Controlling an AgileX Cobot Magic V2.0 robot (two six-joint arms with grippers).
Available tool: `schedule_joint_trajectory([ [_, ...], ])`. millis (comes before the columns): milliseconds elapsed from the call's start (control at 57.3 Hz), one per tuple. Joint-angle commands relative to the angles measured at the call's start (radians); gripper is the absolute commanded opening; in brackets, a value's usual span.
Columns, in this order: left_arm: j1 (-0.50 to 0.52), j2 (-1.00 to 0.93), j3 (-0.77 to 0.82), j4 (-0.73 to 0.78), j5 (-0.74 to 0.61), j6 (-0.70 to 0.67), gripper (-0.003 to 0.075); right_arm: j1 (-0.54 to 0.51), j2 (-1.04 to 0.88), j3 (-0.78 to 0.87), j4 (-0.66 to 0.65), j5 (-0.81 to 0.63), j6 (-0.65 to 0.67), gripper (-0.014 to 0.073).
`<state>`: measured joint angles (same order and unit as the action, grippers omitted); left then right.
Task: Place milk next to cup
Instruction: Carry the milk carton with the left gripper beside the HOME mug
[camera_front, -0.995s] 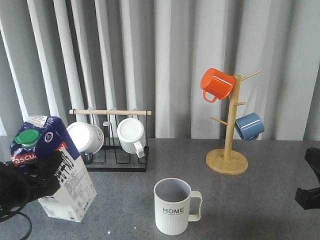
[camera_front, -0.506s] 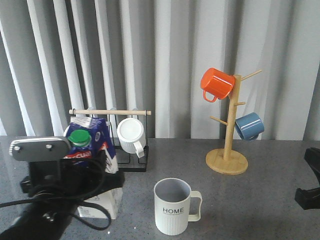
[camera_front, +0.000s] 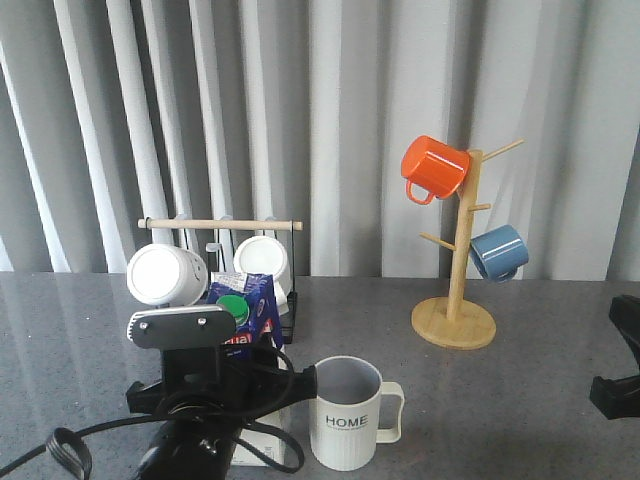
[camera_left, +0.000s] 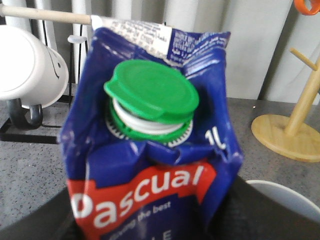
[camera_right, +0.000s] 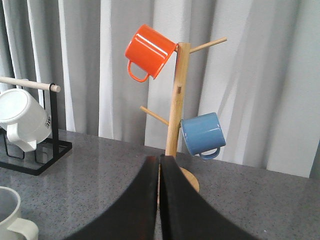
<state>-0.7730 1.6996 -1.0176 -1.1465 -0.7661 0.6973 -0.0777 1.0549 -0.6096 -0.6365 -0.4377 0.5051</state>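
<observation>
Glossy printed carton board, creased and dented near the top, on the milk (camera_left: 150, 200); smooth green plastic cap (camera_left: 151, 96) over a ribbed white plastic collar. Matt cream ribbed ceramic on the cup (camera_front: 348, 415), grey inside. Speckled grey stone-like finish with a slight sheen on the table (camera_front: 520, 400). Pale unfinished-looking wood on the mug tree (camera_right: 176, 95). Glossy enamel-like shine on the orange mug (camera_right: 148, 52) and the blue mug (camera_right: 202, 135). Thin black wire with a wooden rod on the rack (camera_front: 222, 226).

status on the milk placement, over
Left gripper shut on milk carton, close beside HOME mug. Right gripper shut, empty, off to the side. Left gripper's finger between carton and mug.
</observation>
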Motion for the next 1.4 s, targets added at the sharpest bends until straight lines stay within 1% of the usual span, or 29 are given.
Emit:
schedule_joint_trajectory([
  [0,-0.004,-0.013,-0.032,0.034,-0.093,-0.038,0.0003,-0.006,-0.017,-0.028,0.009,-0.063,-0.008,-0.0006],
  [297,-0.004,0.024,-0.031,0.042,-0.098,-0.038,0.0003,-0.006,-0.017,-0.028,0.009,-0.063,-0.008,-0.0006],
  [1204,-0.004,0.023,-0.030,0.041,-0.084,-0.037,0.0005,-0.006,-0.017,-0.028,0.009,-0.067,-0.008,-0.0006],
  [1274,-0.004,0.023,-0.030,0.041,-0.081,-0.037,0.0015,-0.006,-0.017,-0.028,0.009,-0.067,-0.008,-0.0006],
  [1344,-0.004,0.020,-0.030,0.041,-0.063,-0.037,0.0048,-0.006,-0.017,-0.028,0.009,-0.067,-0.008,-0.0006],
  [1379,-0.004,0.018,-0.030,0.041,-0.053,-0.037,0.0078,-0.006,-0.017,-0.028,0.009,-0.067,-0.008,-0.0006],
])
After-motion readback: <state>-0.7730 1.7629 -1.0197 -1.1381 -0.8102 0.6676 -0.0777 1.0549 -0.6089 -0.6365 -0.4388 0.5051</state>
